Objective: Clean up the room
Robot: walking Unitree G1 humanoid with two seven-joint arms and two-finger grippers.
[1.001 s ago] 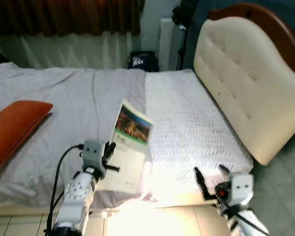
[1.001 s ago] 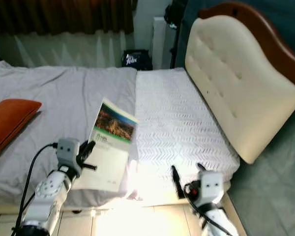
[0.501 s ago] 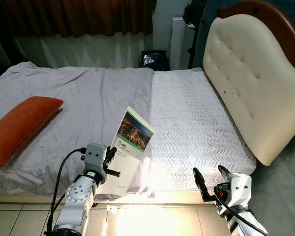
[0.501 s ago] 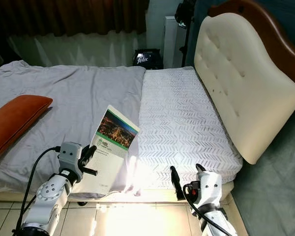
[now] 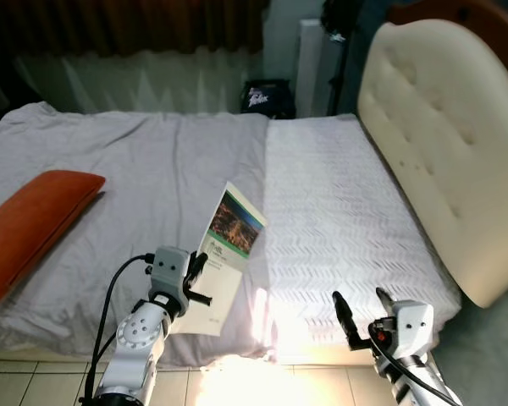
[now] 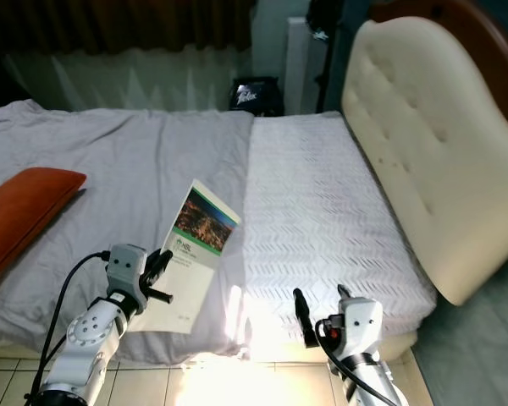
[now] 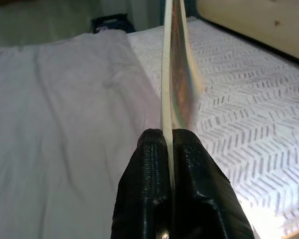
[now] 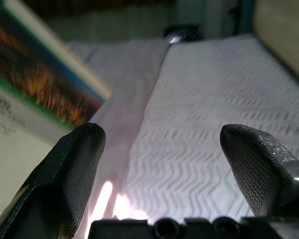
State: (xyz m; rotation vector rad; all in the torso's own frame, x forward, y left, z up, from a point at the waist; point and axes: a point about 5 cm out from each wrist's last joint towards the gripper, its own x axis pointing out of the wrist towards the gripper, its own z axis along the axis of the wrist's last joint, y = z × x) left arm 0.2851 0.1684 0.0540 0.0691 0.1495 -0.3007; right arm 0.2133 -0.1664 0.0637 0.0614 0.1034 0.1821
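Observation:
My left gripper is shut on the left edge of a thin booklet with a city photo on its cover, held upright above the bed's near edge. In the left wrist view the booklet stands edge-on between the black fingers. My right gripper hangs open near the bed's near right corner, with nothing between its fingers. The booklet's cover appears beside them in the right wrist view.
The bed has a grey sheet and a white patterned mattress pad. An orange pillow lies at the left. A cream padded headboard stands at the right. A dark bag sits behind the bed. Tiled floor lies below.
The view has shifted a little toward the bed. The booklet stays held in my left gripper and the right gripper stays open.

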